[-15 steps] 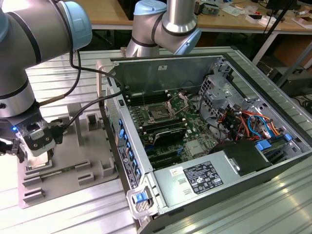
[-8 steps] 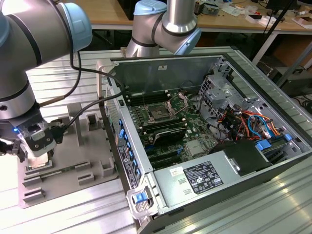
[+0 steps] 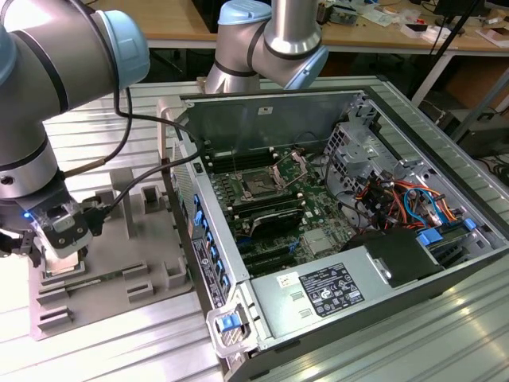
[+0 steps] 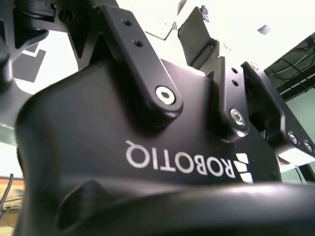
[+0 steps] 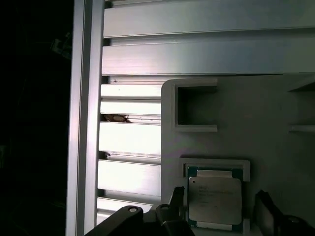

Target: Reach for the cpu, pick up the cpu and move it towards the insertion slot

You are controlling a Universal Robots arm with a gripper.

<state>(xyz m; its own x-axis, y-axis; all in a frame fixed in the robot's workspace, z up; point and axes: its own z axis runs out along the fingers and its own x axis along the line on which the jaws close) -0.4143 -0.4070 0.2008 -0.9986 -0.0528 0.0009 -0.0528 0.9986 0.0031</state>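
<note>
The cpu (image 5: pixel 215 198), a small square chip with a silvery top and green rim, lies in a raised frame of the grey plastic tray (image 5: pixel 261 123). My gripper (image 5: pixel 219 212) is open and low over it. One dark finger (image 5: pixel 175 200) stands on each side of the chip, with a small gap to it. In the exterior view the gripper (image 3: pixel 62 255) hangs over the tray (image 3: pixel 127 263) at the exterior view's left. The insertion slot (image 3: pixel 258 185) is a dark square socket with its metal frame lifted, on the green board inside the open computer case.
The open computer case (image 3: pixel 334 239) lies at the exterior view's right, holding memory slots, cables and a power supply (image 3: pixel 318 290). Its side wall (image 3: pixel 203 247) stands between the tray and the socket. The tray rests on a ribbed aluminium table (image 5: pixel 133 137).
</note>
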